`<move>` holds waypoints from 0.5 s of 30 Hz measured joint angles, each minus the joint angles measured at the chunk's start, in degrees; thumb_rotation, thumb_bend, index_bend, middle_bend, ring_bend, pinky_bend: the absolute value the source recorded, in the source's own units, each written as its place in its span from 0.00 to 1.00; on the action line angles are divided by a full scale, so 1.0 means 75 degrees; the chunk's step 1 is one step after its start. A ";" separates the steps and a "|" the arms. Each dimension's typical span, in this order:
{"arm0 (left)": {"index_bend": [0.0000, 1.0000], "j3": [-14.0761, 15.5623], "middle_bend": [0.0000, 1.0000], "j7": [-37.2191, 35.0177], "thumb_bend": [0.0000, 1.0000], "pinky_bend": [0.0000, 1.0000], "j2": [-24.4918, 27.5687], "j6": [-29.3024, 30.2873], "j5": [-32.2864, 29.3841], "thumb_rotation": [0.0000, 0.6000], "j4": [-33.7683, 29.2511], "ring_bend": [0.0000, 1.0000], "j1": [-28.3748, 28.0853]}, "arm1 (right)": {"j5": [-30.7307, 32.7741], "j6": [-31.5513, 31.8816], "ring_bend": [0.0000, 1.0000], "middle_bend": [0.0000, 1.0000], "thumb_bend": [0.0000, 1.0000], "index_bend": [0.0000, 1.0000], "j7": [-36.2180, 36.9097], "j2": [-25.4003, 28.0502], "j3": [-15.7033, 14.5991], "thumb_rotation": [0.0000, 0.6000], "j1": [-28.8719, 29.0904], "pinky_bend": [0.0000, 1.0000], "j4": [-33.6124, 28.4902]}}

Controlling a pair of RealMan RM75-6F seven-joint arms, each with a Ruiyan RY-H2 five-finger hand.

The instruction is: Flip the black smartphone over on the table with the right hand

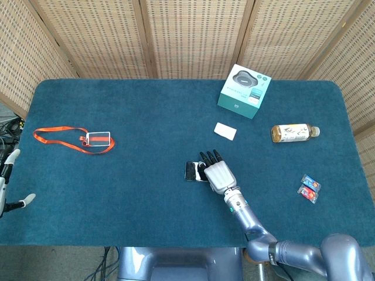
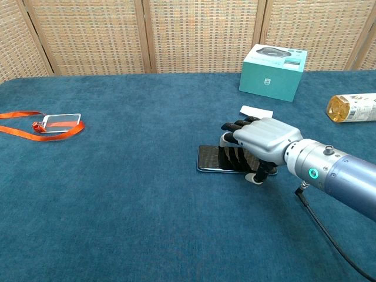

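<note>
Black smartphone [image 2: 210,160] lies flat, long axis left-right, under right hand's [image 2: 258,141] spread fingers [image 2: 230,127].

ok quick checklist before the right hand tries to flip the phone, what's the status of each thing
1. Right hand over the black smartphone: ok, fingers arch across it.
2. Phone lying flat on the table: ok.
3. Firm hold on the phone's edges: cannot tell, the hand hides the contact.
4. Room to turn it: ok, the white card and teal box sit apart behind.
5. Left hand clear of the work: ok, at the table's far left edge.
</note>
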 measured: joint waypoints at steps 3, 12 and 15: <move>0.00 0.0000 0.00 -0.0046 0.00 0.00 0.0017 -0.0002 -0.0003 1.00 0.0000 0.00 0.0004 | 0.0013 0.0001 0.00 0.08 0.47 0.26 0.0003 -0.0076 -0.0012 1.00 0.0018 0.00 0.0133; 0.00 -0.0004 0.00 -0.0110 0.00 0.00 0.0037 -0.0031 -0.0018 1.00 0.0013 0.00 -0.0010 | 0.0028 0.0052 0.00 0.11 0.74 0.34 0.0048 -0.0231 -0.0005 1.00 0.0071 0.00 0.0431; 0.00 -0.0003 0.00 -0.0121 0.00 0.00 0.0040 -0.0038 -0.0020 1.00 0.0012 0.00 -0.0012 | 0.0061 0.0070 0.00 0.11 0.81 0.34 0.0080 -0.0226 0.0058 1.00 0.0088 0.00 0.0479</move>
